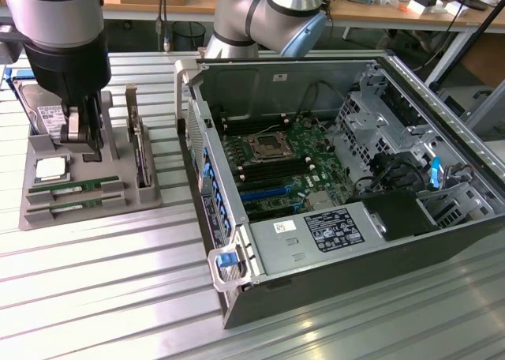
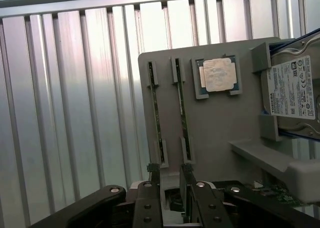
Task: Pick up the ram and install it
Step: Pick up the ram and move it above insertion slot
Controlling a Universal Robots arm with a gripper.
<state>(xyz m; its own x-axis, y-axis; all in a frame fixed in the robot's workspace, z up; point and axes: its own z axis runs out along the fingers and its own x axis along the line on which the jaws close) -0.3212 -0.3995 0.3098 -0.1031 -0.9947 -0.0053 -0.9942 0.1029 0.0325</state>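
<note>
Two ram sticks stand on edge in slots of the grey tray [image 1: 118,204]: one ram stick [image 1: 75,188] and a second ram stick [image 1: 75,203] just in front of it. In the wrist view they run side by side as ram [image 2: 156,120] and ram [image 2: 182,118]. My gripper [image 1: 83,139] hangs above the tray, behind the sticks and beside the CPU, touching neither stick. It is open, and its dark fingers [image 2: 151,180] stand apart with nothing between them.
The tray also holds a CPU [image 1: 51,169], a hard drive [image 1: 43,111] and an upright expansion card [image 1: 139,151]. To the exterior view's right stands the open computer case [image 1: 442,131], with the motherboard [image 1: 276,159] and its dark memory slots. The slatted metal table [image 1: 95,281] lies around them.
</note>
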